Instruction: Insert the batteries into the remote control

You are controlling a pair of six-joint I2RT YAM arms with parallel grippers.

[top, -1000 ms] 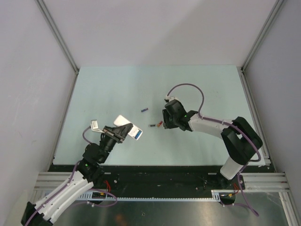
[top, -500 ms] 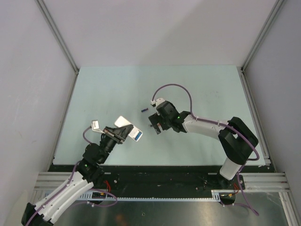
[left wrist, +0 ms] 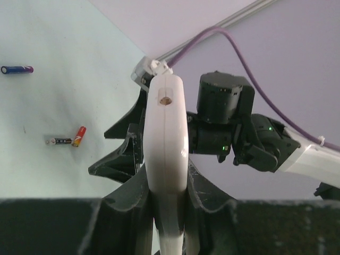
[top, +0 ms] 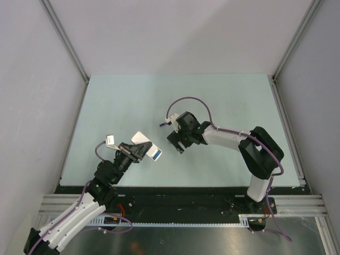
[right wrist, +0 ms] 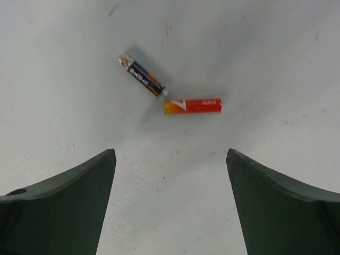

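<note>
Left fingers (left wrist: 125,207) are clamped tight on the remote (left wrist: 164,159), one finger on each flat side. The remote is edge-on to the wrist camera, sticks out past the fingertips and is held off the worktop (left wrist: 64,101). In the top view its outer end juts out of the grip toward the right arm.

Right fingers (right wrist: 64,202) are spread wide with nothing between them, pointing down at the worktop. Red battery (right wrist: 192,105) lies flat just ahead of the right fingertips, roughly midway between them and touching neither. Dark battery (right wrist: 142,75) lies a bit further ahead, angled, with one end just beside the red one's yellow end; contact unclear.

Blue battery (left wrist: 17,69) has a purple end. It lies flat, far beyond the left fingers and well apart from the red and dark pair. In the top view it sits close by the right wrist, partly hidden.
</note>
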